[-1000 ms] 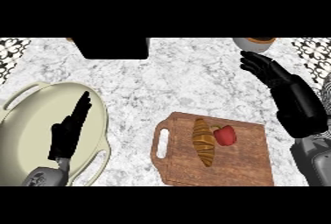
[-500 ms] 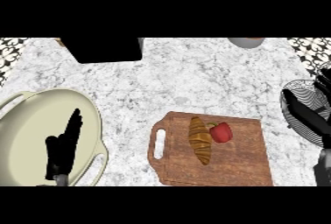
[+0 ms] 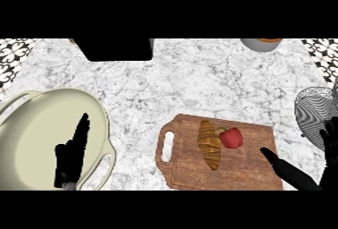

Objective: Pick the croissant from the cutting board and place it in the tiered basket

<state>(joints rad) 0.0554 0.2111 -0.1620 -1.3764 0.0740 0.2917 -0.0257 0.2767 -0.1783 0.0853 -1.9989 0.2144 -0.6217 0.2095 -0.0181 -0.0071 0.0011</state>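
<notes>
A big cream pot [image 3: 40,134] fills the left, with the left hand [image 3: 71,156] over it, fingers straight and together. The wooden cutting board [image 3: 247,167] carries the croissant [image 3: 210,144] with a red pepper [image 3: 231,137] touching its right side. The right hand [image 3: 297,176] (fingers spread, holding nothing) sits at the board's lower right corner.

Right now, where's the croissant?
In the head view, the croissant lies on the cutting board right of centre, touching the red pepper on its right, with the right hand nearby.
</notes>
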